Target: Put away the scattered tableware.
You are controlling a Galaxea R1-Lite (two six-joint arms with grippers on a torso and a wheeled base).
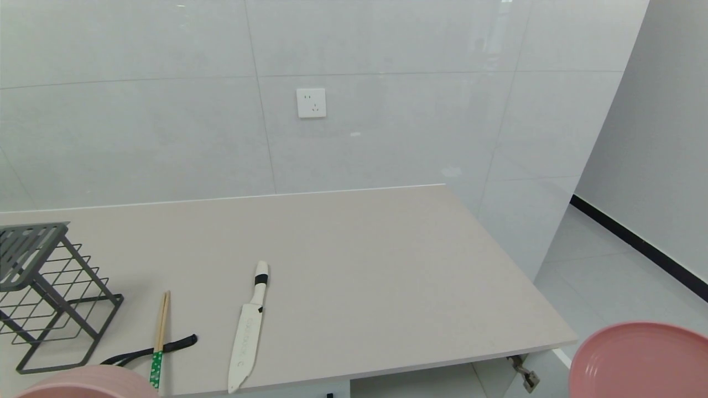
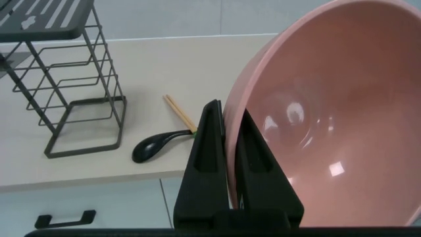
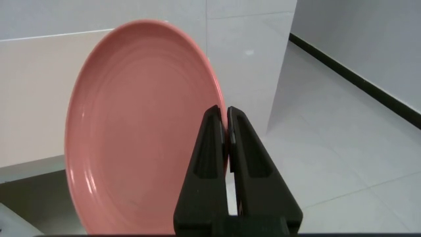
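My left gripper [image 2: 229,118] is shut on the rim of a pink bowl [image 2: 329,112], held off the counter's front edge; the pink bowl [image 1: 88,384] peeks in at the bottom left of the head view. My right gripper [image 3: 226,122] is shut on the rim of a pink plate [image 3: 138,125], held on edge beyond the counter's right end; the pink plate [image 1: 641,359] sits at the bottom right of the head view. On the counter lie a white knife [image 1: 249,331], a pair of chopsticks [image 1: 160,337] and a black spoon [image 1: 152,351].
A dark wire rack [image 1: 41,287] stands on the counter [image 1: 359,265] at the left; the same rack [image 2: 62,72] is in the left wrist view. A tiled wall with a socket [image 1: 311,102] backs the counter. Open floor lies to the right.
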